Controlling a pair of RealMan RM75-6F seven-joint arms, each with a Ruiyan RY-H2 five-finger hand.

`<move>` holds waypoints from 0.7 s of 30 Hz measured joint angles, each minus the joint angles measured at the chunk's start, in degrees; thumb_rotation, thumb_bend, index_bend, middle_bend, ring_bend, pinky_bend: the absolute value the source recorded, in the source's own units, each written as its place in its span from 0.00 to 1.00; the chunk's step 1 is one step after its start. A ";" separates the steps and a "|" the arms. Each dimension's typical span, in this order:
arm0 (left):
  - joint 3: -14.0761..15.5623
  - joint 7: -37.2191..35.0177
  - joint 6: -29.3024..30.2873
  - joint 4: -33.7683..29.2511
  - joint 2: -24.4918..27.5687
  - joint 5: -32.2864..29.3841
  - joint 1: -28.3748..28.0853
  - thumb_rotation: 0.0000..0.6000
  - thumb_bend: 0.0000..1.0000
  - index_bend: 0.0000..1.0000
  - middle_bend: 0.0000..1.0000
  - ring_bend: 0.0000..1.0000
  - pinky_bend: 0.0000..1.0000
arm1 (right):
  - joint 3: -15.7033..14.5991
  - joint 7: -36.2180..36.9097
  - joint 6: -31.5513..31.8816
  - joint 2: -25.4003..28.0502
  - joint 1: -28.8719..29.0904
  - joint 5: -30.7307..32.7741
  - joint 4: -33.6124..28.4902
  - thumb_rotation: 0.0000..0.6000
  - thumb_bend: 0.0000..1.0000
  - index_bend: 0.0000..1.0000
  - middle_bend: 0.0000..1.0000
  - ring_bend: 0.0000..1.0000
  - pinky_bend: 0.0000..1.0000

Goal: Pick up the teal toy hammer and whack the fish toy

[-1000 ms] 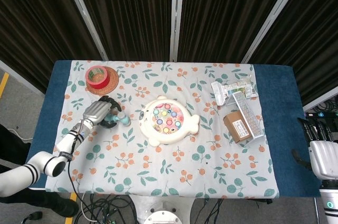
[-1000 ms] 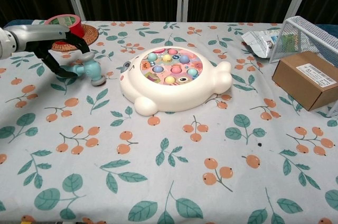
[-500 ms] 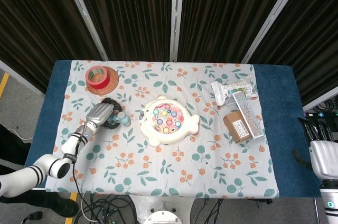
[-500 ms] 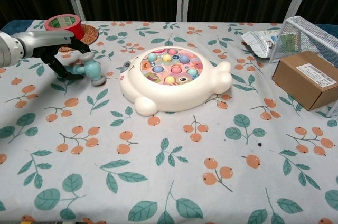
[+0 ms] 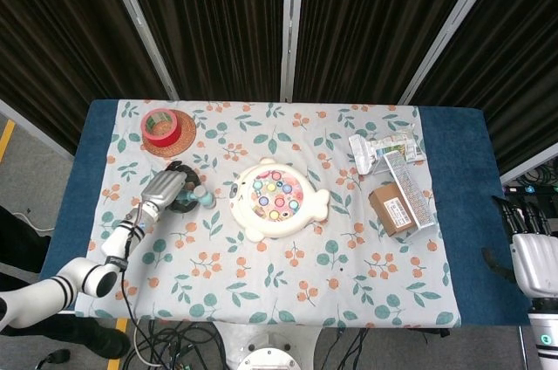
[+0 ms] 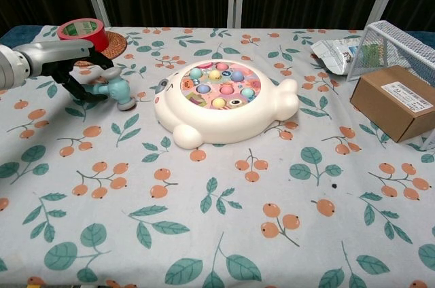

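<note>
The teal toy hammer (image 5: 200, 198) (image 6: 117, 90) lies on the tablecloth just left of the fish toy (image 5: 277, 199) (image 6: 224, 104), a white fish-shaped board with coloured pegs on a pink face. My left hand (image 5: 164, 187) (image 6: 73, 58) reaches in from the left, its dark fingers curled around the hammer's handle. The hammer head rests on the cloth, a short gap from the fish's nose. My right hand (image 5: 533, 258) hangs off the table's right edge, holding nothing, with its fingers apart; only the head view shows it.
A red tape roll (image 5: 159, 126) (image 6: 80, 29) sits on a woven coaster behind my left hand. At the right stand a cardboard box (image 5: 391, 209) (image 6: 396, 101), a wire basket (image 5: 410, 181) (image 6: 401, 42) and foil packets (image 5: 382, 147) (image 6: 335, 49).
My left hand has dropped lower and moved a little toward the right, its fingers settling around the handle. The hammer stays on the cloth. The right hand has not moved.
</note>
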 measured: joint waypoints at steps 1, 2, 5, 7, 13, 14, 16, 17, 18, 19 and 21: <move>0.07 -0.33 0.09 0.34 -0.19 0.18 0.04 1.00 0.35 0.52 0.32 0.17 0.05 | 0.01 -0.06 0.01 0.02 -0.01 0.02 -0.06 1.00 0.21 0.04 0.13 0.00 0.00; 0.09 -0.46 0.11 0.44 -0.25 0.25 0.05 1.00 0.35 0.52 0.32 0.17 0.05 | 0.01 -0.11 0.03 0.05 -0.02 0.03 -0.14 1.00 0.21 0.04 0.13 0.00 0.00; 0.12 -1.06 0.45 0.87 -0.59 0.51 0.12 1.00 0.37 0.54 0.33 0.17 0.05 | 0.00 -0.31 0.17 0.10 -0.10 0.02 -0.33 1.00 0.21 0.04 0.13 0.00 0.00; 0.14 -1.52 0.66 1.21 -0.81 0.75 0.16 1.00 0.38 0.56 0.34 0.18 0.05 | -0.07 -0.44 0.22 0.12 -0.16 -0.05 -0.45 1.00 0.21 0.04 0.13 0.00 0.00; 0.08 -3.33 2.01 1.76 -1.21 1.50 0.57 1.00 0.45 0.59 0.38 0.22 0.11 | -0.01 -0.93 0.40 0.34 -0.18 -0.13 -0.95 1.00 0.21 0.04 0.13 0.00 0.00; 0.05 -3.80 2.34 1.78 -1.18 1.73 0.66 1.00 0.46 0.59 0.39 0.23 0.12 | 0.00 -1.04 0.44 0.39 -0.18 -0.16 -1.05 1.00 0.21 0.04 0.13 0.00 0.00; 0.05 -4.88 3.16 1.68 -0.87 2.52 0.86 1.00 0.47 0.59 0.40 0.24 0.14 | 0.01 -1.32 0.61 0.54 -0.20 -0.35 -1.27 1.00 0.21 0.04 0.13 0.00 0.00; 0.06 -5.29 3.57 1.50 -0.60 2.92 0.96 1.00 0.48 0.59 0.40 0.24 0.15 | 0.01 -1.45 0.72 0.60 -0.21 -0.47 -1.36 1.00 0.21 0.04 0.13 0.00 0.00; 0.06 -5.66 3.99 1.20 -0.24 3.31 1.04 1.00 0.48 0.59 0.41 0.24 0.17 | 0.02 -1.63 0.89 0.68 -0.23 -0.60 -1.47 1.00 0.21 0.04 0.13 0.00 0.00; 0.07 -6.15 4.51 0.66 0.31 3.83 1.14 1.00 0.48 0.60 0.41 0.24 0.19 | 0.02 -1.77 0.99 0.75 -0.25 -0.70 -1.57 1.00 0.21 0.04 0.13 0.00 0.00; 0.08 -6.92 5.26 -0.38 1.31 4.70 1.24 1.00 0.48 0.60 0.43 0.25 0.24 | 0.02 -2.06 1.14 0.95 -0.27 -0.96 -1.80 1.00 0.21 0.04 0.13 0.00 0.00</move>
